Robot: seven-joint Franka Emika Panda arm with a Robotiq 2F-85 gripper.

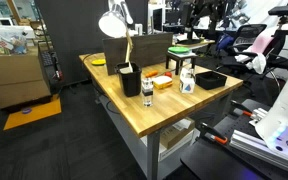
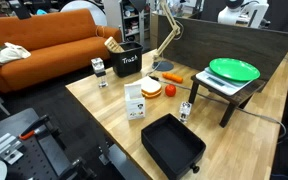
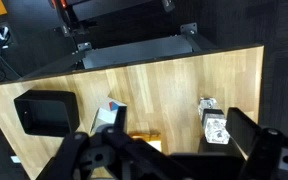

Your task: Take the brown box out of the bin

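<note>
The black bin (image 1: 127, 80) stands near one end of the wooden table and carries a white label in an exterior view (image 2: 127, 63). The brown box (image 2: 113, 45) leans out of its top; it also shows in an exterior view (image 1: 124, 68). My gripper (image 3: 169, 165) shows best in the wrist view, high above the table, with its dark fingers spread wide and nothing between them. The bin shows only in part, and the brown box not at all, in the wrist view.
On the table stand a low black tray (image 2: 172, 148) (image 3: 44, 112), a white carton (image 2: 134, 101), an orange-and-white item (image 2: 151, 89), a small bottle (image 3: 214, 122) and a green plate on a stand (image 2: 234, 70). A desk lamp (image 1: 114, 22) hangs over the bin end.
</note>
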